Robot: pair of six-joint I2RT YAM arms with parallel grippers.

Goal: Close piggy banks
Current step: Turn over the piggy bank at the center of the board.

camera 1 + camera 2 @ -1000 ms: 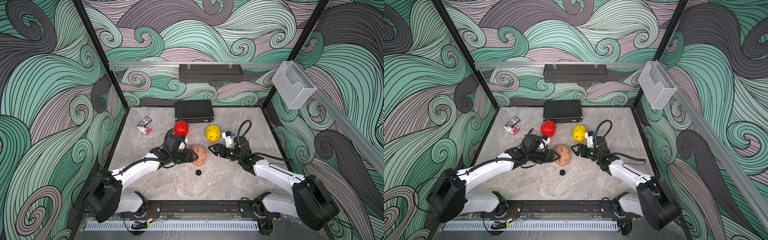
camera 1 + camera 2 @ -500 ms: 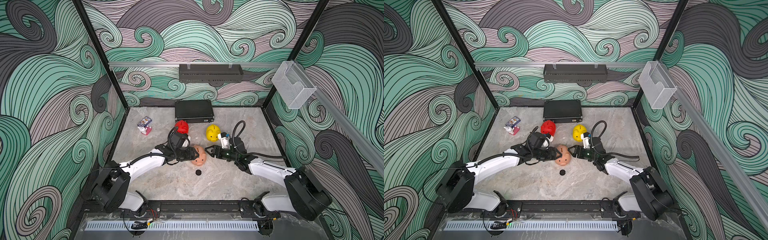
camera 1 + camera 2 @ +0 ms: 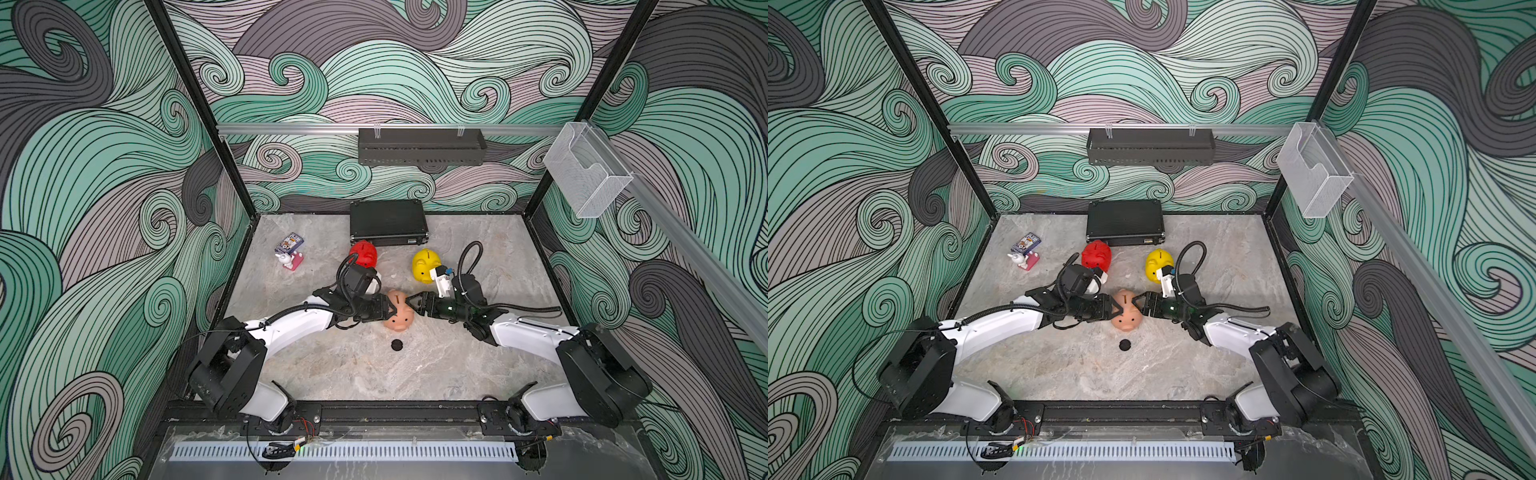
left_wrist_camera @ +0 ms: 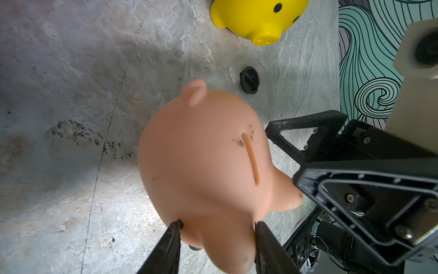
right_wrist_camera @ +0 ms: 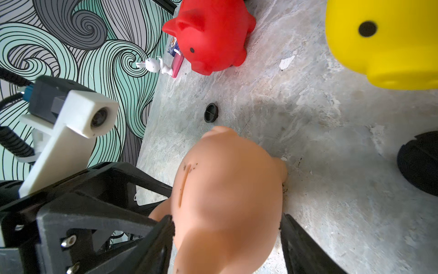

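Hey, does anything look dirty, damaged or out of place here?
The peach-pink piggy bank has dark specks beside its coin slot, clear in both wrist views. A black round plug lies loose on the table.

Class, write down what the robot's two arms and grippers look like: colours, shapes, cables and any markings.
Both the left arm and right arm have white shells with bulky black joints. Black ribbed cables loop along them. The left gripper and right gripper are black, with hollow triangular fingers fixed by small screws. A white camera block sits on each wrist. No markings show.
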